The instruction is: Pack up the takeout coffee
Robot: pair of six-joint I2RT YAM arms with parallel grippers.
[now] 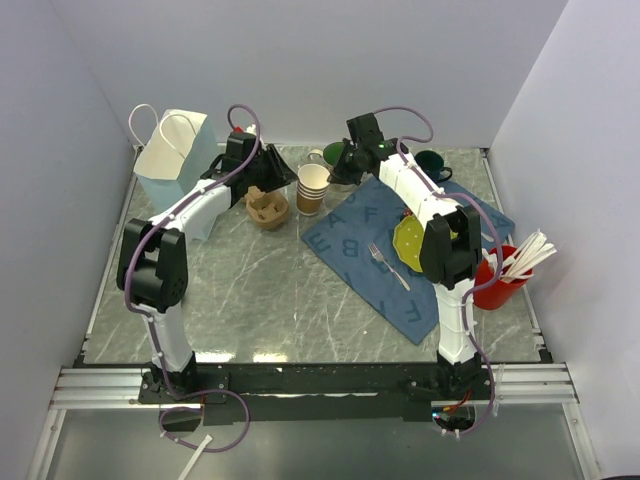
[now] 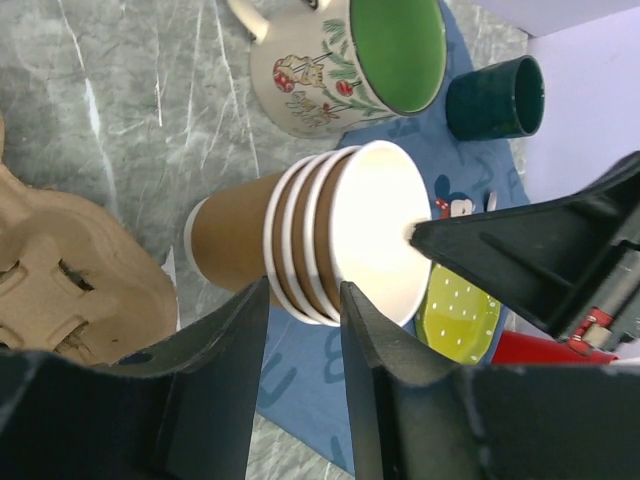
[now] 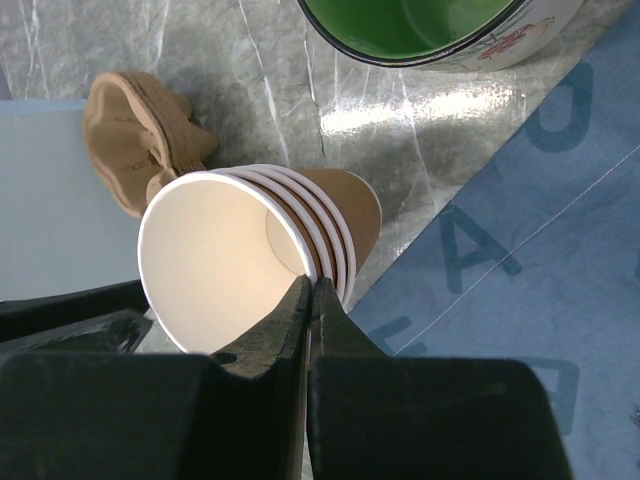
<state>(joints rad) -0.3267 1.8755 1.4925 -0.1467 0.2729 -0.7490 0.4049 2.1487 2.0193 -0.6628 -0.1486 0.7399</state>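
Observation:
The takeout coffee with its black lid shows in no view. A stack of lidless brown paper cups (image 1: 312,188) (image 2: 300,240) (image 3: 250,260) stands at the back middle of the table. My right gripper (image 1: 337,170) (image 3: 310,290) is shut on the rim of the top cup, one finger inside the mouth and one outside. My left gripper (image 1: 272,172) (image 2: 300,320) is open beside the stack on its left. The white rims show between its fingertips, and I cannot tell whether they touch.
A brown pulp cup carrier (image 1: 268,208) (image 2: 60,290) sits left of the stack, with a pale paper bag (image 1: 175,160) to its left. Green mugs (image 1: 335,153) (image 1: 435,162) stand at the back. A blue mat (image 1: 400,285) holds a yellow plate (image 1: 410,242) and fork (image 1: 388,265). A red cup (image 1: 498,285) is at the right.

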